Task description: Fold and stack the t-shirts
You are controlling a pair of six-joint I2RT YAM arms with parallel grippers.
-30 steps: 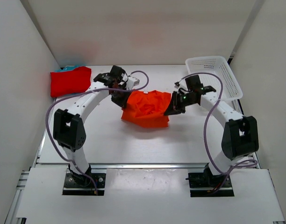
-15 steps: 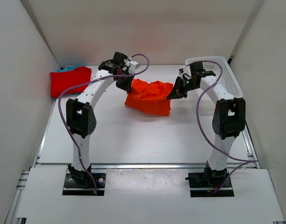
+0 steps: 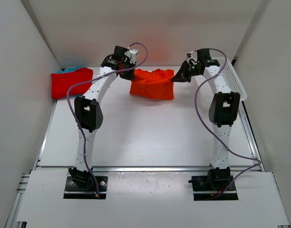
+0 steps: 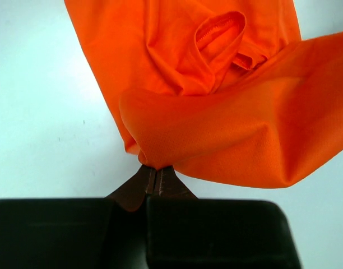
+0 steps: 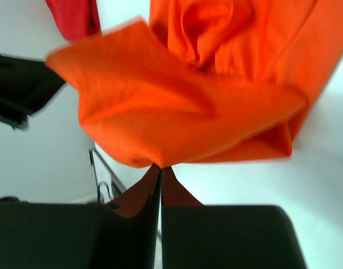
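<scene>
The orange t-shirt (image 3: 152, 84) hangs stretched between my two grippers, lifted above the far middle of the table. My left gripper (image 3: 128, 74) is shut on its left upper corner; the left wrist view shows the cloth (image 4: 216, 112) pinched at the fingertips (image 4: 156, 171). My right gripper (image 3: 176, 77) is shut on its right upper corner; the right wrist view shows the cloth (image 5: 182, 112) pinched in the same way (image 5: 160, 168). The red t-shirt (image 3: 71, 82) lies folded at the far left on the teal-blue t-shirt (image 3: 74, 67), of which only an edge shows.
A white mesh basket (image 3: 233, 78) stands at the far right, just behind the right arm. White walls close the table at the back and both sides. Purple cables loop off both arms.
Both arms have reached toward the back wall, carrying the lifted orange t-shirt with them and pulling it out flatter between them.
</scene>
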